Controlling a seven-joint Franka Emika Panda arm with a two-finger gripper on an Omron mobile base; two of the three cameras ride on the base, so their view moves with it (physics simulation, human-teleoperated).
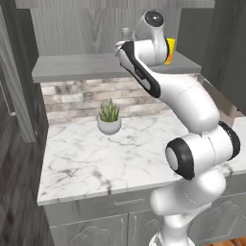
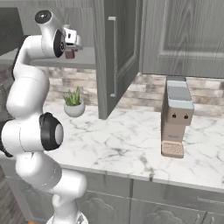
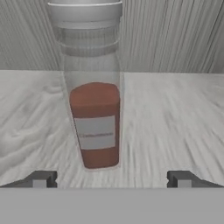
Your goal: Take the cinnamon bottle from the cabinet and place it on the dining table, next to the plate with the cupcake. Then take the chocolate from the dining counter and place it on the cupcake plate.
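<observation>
Fingers (image 3: 40,179) spread wide, nothing between them yet. Cinnamon bottle (image 3: 94,113) upright on the cabinet shelf (image 3: 175,122), centre of the hand view, just ahead of the gripper (image 3: 111,180). Tall, narrow, clear, smooth-walled, ribbed cap: likely to tip or slip if nudged off-centre or pinched too high. Shelf matte, woodgrained.

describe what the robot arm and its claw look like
The arm is made of glossy white rounded segments with black bands at the joints and a black stripe along the upper link. A round dark cap with a grey centre tops the wrist. The claw ends in two small dark grey blocky fingertips. No cables show.
</observation>
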